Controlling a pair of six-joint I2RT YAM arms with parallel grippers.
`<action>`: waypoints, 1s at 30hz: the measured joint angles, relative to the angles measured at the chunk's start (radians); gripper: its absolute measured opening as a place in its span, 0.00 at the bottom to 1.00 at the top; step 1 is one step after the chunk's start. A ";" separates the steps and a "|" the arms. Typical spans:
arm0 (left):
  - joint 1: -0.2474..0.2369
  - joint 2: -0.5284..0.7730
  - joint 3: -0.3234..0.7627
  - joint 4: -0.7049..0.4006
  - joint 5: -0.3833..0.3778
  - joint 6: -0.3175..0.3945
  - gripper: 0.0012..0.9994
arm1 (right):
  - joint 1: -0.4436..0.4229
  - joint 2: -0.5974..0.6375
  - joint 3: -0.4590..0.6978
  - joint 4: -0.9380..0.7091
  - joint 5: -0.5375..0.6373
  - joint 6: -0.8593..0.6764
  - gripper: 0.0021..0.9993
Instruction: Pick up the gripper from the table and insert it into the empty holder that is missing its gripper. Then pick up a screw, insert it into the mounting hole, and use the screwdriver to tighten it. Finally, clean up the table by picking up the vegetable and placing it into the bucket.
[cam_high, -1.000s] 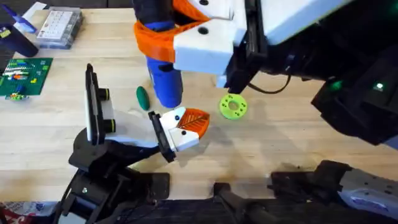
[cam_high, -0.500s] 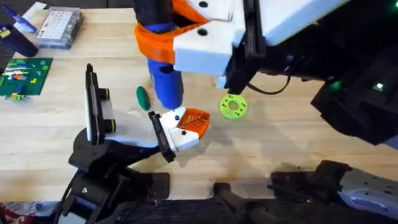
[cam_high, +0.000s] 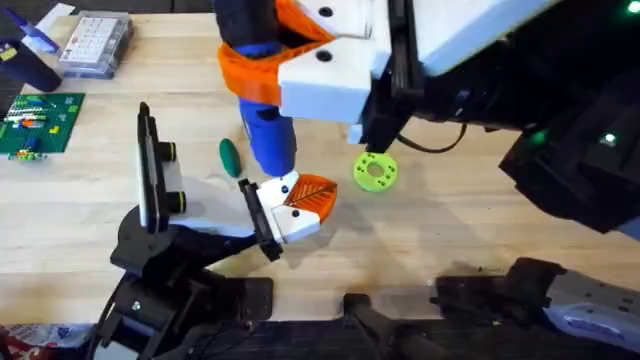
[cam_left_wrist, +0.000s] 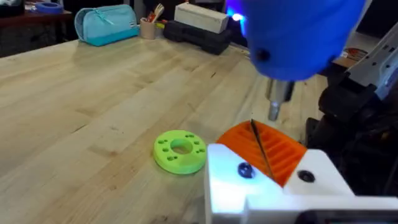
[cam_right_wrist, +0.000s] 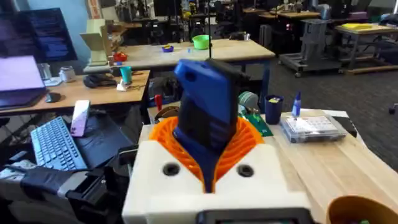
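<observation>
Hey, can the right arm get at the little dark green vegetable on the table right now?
Probably not yet. The right hand is shut on the screwdriver, whose tip is down by the gripper in the holder. The vegetable lies uncovered beside it, but the hand is occupied.

— How's the light?
— Bright and even from above; the wooden surface (cam_high: 480, 220) shows soft shadows beneath the things, falling toward six o'clock.
— Any blur?
— The screwdriver (cam_left_wrist: 298, 31) is close to the left wrist lens, large and unfocused at one o'clock. Overhead, the right arm looms dark and blurred at three o'clock.
</observation>
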 joint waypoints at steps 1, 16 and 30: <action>0.000 0.000 0.000 0.000 0.000 0.000 0.02 | 0.000 0.000 0.000 0.005 0.000 0.000 0.03; 0.000 0.000 0.000 0.000 0.000 0.000 0.02 | 0.001 0.043 -0.024 0.070 0.000 -0.004 0.03; 0.000 0.000 0.000 0.000 0.000 0.000 0.02 | 0.001 0.044 -0.048 0.071 0.000 -0.004 0.03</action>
